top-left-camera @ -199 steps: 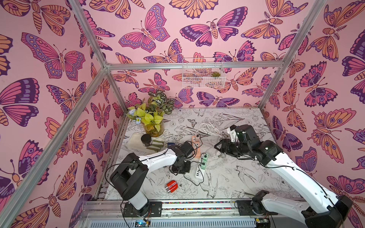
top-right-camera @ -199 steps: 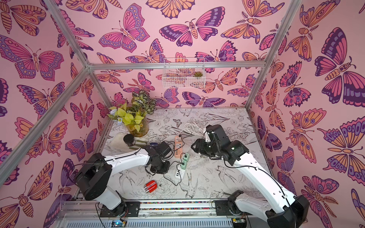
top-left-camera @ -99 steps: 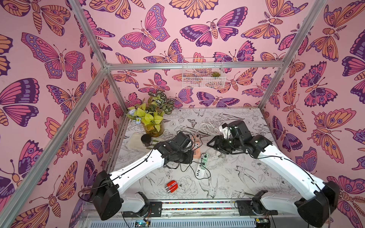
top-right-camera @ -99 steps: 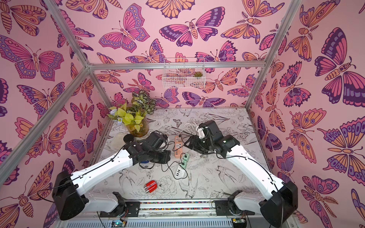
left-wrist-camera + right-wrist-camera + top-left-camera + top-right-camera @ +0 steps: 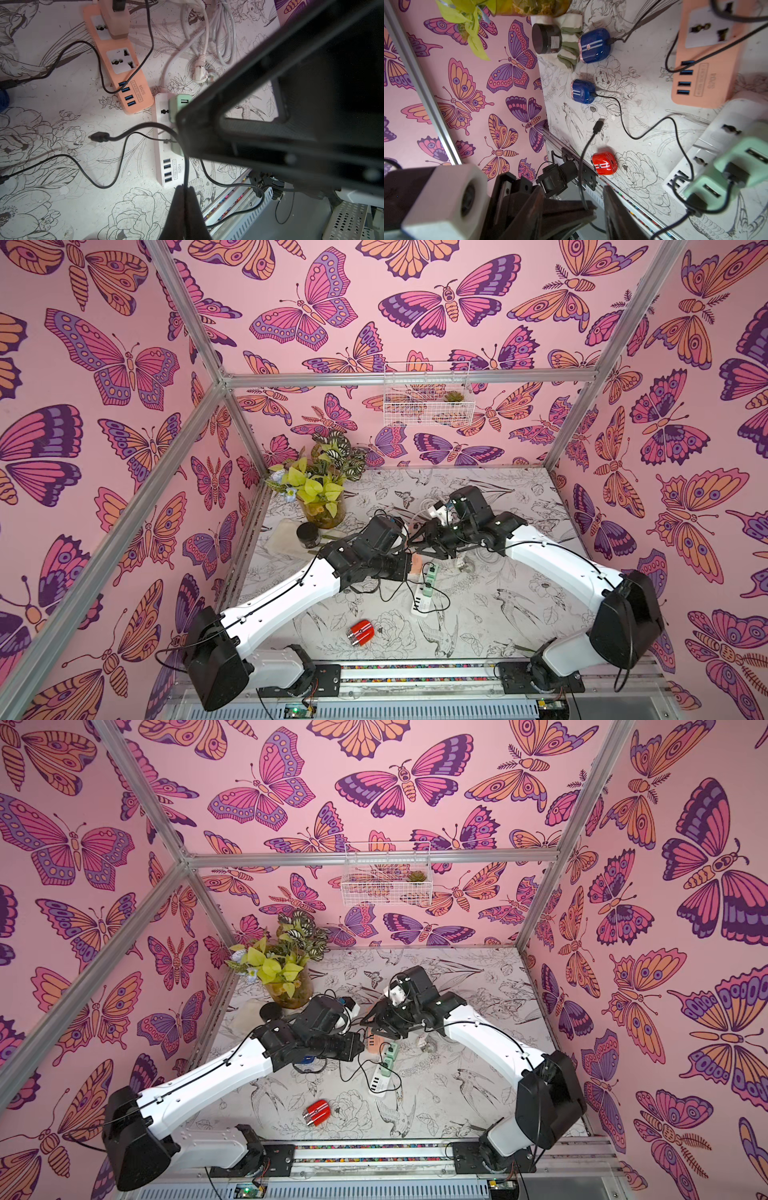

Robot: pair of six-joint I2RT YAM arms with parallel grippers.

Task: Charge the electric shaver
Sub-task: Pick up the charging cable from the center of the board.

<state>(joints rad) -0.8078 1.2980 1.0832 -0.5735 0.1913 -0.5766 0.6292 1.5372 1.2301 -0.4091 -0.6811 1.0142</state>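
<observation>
- Lately, the left arm had unfolded. A second before, it lay low with its elbow bent near the front rail. Now it reached long and raised across the table, with its wrist above the power strips.
- The right arm had swung inward from the right side. The right gripper now faced the left one over the orange strip and the white strip.
- The red shaver had not moved. It lay alone near the front edge, well apart from both grippers, with no cable in it.
- The left gripper was pinched tight on the black cable. The cable's free plug stuck out beyond the fingers.
- The right gripper's jaws stood parted on either side of that same cable, just beside the left fingertips. No clamp on it showed.
- Both forearms slanted toward the middle of the table, with the wrists nearly nose to nose.
- In the right wrist view, the blue shaver by the jar and the second blue shaver each had a cable plugged in. They lay near the black jar.
</observation>
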